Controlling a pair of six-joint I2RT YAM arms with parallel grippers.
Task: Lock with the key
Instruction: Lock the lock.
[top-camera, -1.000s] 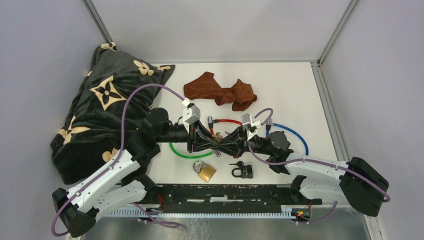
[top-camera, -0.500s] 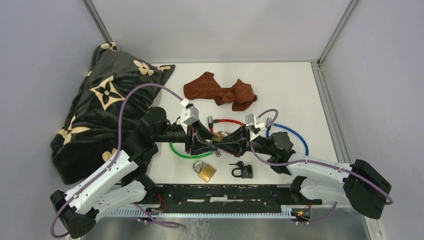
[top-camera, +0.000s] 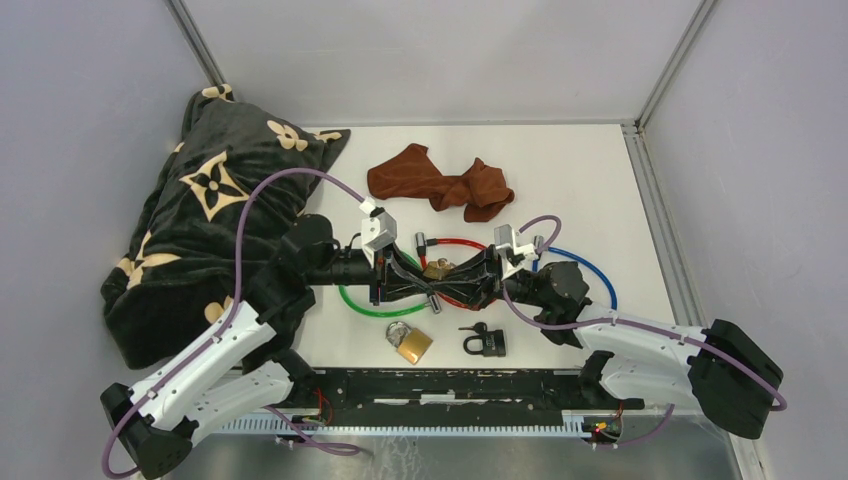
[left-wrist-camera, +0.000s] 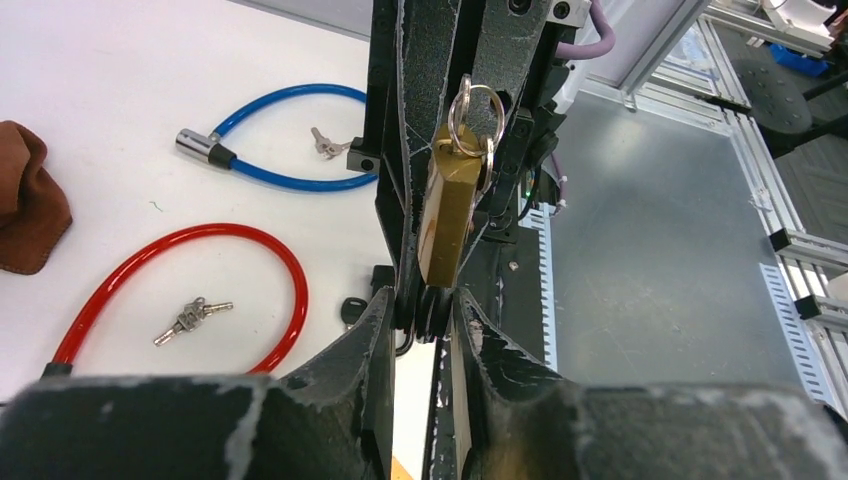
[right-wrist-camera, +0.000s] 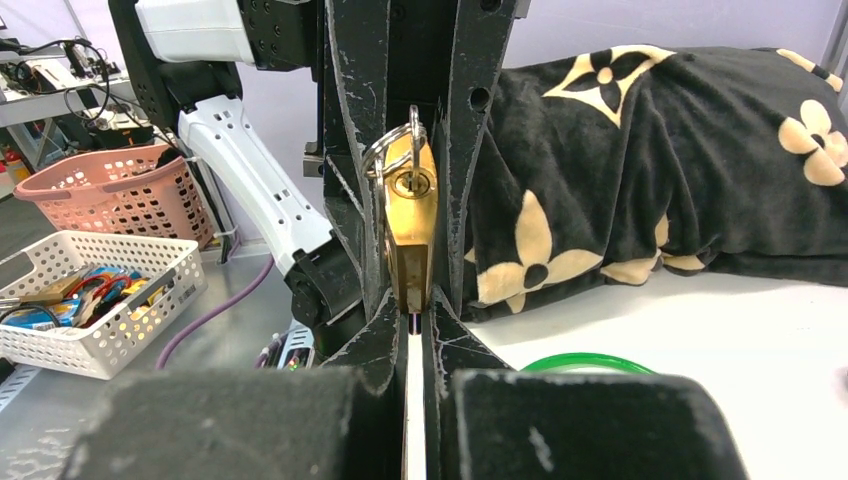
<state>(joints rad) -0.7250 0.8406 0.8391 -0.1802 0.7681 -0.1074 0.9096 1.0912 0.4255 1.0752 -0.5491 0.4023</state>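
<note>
1. The left gripper (left-wrist-camera: 425, 305) has just let go a little and squeezed again. Half a second ago its jaws stood wider in the top view, and now they are pulled in close.
2. Its jaws now look pressed on the two sides of the brass padlock (right-wrist-camera: 410, 245). The lock is up in the air between the two arms, over the middle of the table (top-camera: 580, 180), not lying on it.
3. The right gripper (right-wrist-camera: 410, 318) has moved up a little. Its jaws are squeezed almost all the way together on the bottom end of the same lock. The bit it pinches is hidden, so I cannot tell if it is the loop.
4. The key (right-wrist-camera: 413, 150) sits in the keyhole at the top end of the lock, with the key ring (left-wrist-camera: 472, 105) beside it. No gripper is holding the key.
5. I think the left gripper was taking a new, better hold. The lock is held still from both sides, but the key has not been grabbed yet, so the turning is still to do.
6. One gripper will likely have to let go and take the key.
7. A spare padlock (top-camera: 412, 345) and a small black padlock (top-camera: 485, 343) lie on the table near the arms' bases. Nothing is touching them.
</note>
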